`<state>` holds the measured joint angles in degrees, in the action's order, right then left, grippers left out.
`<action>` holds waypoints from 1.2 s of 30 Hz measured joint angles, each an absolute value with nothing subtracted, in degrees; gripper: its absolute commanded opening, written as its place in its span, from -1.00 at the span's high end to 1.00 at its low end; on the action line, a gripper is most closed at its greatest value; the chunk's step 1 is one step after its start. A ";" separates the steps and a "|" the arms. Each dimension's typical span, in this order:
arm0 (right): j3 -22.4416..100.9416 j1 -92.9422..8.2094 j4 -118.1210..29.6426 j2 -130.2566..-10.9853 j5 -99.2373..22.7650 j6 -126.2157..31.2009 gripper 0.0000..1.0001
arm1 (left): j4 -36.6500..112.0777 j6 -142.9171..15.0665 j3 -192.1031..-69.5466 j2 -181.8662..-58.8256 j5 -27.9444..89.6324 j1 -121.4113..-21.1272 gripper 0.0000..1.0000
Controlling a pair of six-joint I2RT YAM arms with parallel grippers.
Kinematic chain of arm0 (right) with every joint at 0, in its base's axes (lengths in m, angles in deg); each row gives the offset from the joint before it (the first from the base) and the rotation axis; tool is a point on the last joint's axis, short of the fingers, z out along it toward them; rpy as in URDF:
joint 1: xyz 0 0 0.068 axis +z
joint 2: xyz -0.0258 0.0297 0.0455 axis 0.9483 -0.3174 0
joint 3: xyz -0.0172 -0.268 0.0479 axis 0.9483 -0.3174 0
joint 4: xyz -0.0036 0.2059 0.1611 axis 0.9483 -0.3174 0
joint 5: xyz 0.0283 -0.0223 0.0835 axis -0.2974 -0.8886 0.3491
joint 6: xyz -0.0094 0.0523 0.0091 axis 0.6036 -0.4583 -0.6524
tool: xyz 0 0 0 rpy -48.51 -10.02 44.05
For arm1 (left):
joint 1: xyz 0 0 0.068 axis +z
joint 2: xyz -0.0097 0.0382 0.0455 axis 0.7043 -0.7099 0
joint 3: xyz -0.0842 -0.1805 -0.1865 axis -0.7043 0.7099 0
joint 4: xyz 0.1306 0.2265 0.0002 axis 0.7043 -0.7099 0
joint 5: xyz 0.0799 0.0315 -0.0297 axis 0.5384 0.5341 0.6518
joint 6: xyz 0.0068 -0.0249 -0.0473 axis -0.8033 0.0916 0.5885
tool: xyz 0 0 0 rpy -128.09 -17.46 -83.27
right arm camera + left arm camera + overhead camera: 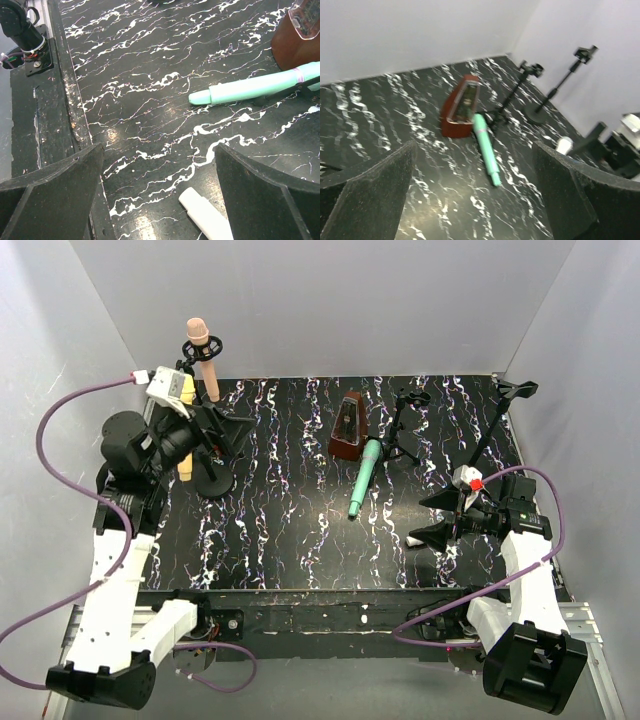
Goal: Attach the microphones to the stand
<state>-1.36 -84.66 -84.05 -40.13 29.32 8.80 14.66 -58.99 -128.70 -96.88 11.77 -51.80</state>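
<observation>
A teal-green microphone (363, 478) (486, 148) (250, 89) lies flat mid-table, its head by the metronome. The peach-pink microphone (203, 358) stands upright in a stand at the back left. Beside it a pale yellow microphone (186, 468) is partly hidden behind my left arm. The white microphone (207, 216) (564, 144) lies on the table just under my right gripper (437, 518) (160, 195), which is open and empty. My left gripper (228, 435) (475, 200) is open and empty too, held above the table's left side. Two black stands (405, 425) (497, 430) have bare clips.
A brown pyramid-shaped metronome (349, 428) (461, 106) stands at the back centre, next to the short stand (517, 95). The tall stand (560, 85) is near the right wall. White walls enclose the table on three sides. The table's front edge (60, 100) runs beside my right gripper.
</observation>
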 measured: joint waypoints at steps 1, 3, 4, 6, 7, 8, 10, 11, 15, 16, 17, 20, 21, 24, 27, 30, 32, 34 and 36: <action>-1.36 -84.66 -84.05 -40.13 29.32 8.80 -0.97 | 14.77 -58.18 -128.70 -97.67 10.22 -51.95 -0.96; -1.36 -84.71 -84.05 -40.13 29.32 8.80 -0.97 | 14.77 -56.06 -128.70 -99.40 7.16 -52.32 -0.97; -1.36 -84.79 -84.05 -40.13 29.32 8.80 -0.97 | 14.77 -55.08 -128.70 -100.23 5.76 -52.61 -0.96; -1.36 -85.01 -84.05 -40.13 29.32 8.80 -0.97 | 14.70 -53.59 -128.67 -101.58 3.90 -53.26 -0.97; -1.36 -85.03 -84.05 -40.13 29.32 8.80 -0.97 | 14.68 -52.98 -128.61 -102.13 3.27 -53.90 -0.96; -1.36 -85.03 -84.02 -40.13 29.32 8.80 -0.97 | 14.68 -52.63 -128.46 -102.43 2.83 -54.79 -0.96; -1.36 -85.06 -84.02 -40.15 29.32 8.82 -0.97 | 14.64 -52.28 -128.24 -102.59 2.51 -57.24 -0.96; -1.36 -85.08 -84.02 -40.15 29.32 8.80 -0.97 | 14.64 -52.26 -128.15 -102.57 2.48 -58.70 -0.96; -1.36 -85.34 -84.02 -40.15 29.32 8.80 -0.97 | 14.57 -52.43 -127.95 -103.02 3.38 -64.85 -0.96; -1.36 -85.38 -84.02 -40.15 29.32 8.80 -0.97 | 14.57 -52.61 -127.93 -103.48 4.15 -66.86 -0.96; -1.36 -85.41 -84.02 -40.15 29.32 8.80 -0.97 | 14.55 -52.81 -127.89 -103.88 4.69 -67.97 -0.96; -1.36 -85.45 -84.02 -40.15 29.32 8.80 -0.97 | 13.96 -53.57 -127.45 -105.73 7.16 -72.56 -0.96; -1.36 -85.54 -84.02 -40.15 29.32 8.80 -0.97 | 13.59 -53.81 -127.23 -106.41 7.93 -73.94 -0.97; -1.36 -85.75 -84.02 -40.15 29.30 8.80 -0.97 | 12.91 -54.62 -126.16 -107.85 10.48 -77.63 -0.96; -1.36 -85.78 -84.02 -40.17 29.30 8.80 -0.97 | 12.58 -55.45 -124.78 -108.47 12.91 -80.76 -0.97; -1.36 -85.80 -84.02 -40.19 29.30 8.80 -0.97 | 12.08 -56.04 -123.58 -108.53 14.46 -82.35 -0.97; -1.36 -85.84 -84.02 -40.22 29.30 8.80 -0.97 | 12.12 -56.28 -122.77 -108.53 15.49 -82.77 -0.96; -1.36 -86.06 -84.02 -40.22 29.30 8.80 -0.97 | 12.15 -56.54 -121.92 -108.53 16.19 -82.90 -0.96; -1.36 -86.17 -84.02 -40.22 29.30 8.80 -0.97 | 12.15 -56.81 -120.83 -108.53 16.73 -82.94 -0.96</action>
<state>-1.36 -86.17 -84.02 -40.22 29.30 8.80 12.15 -56.81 -120.83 -108.53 16.73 -82.94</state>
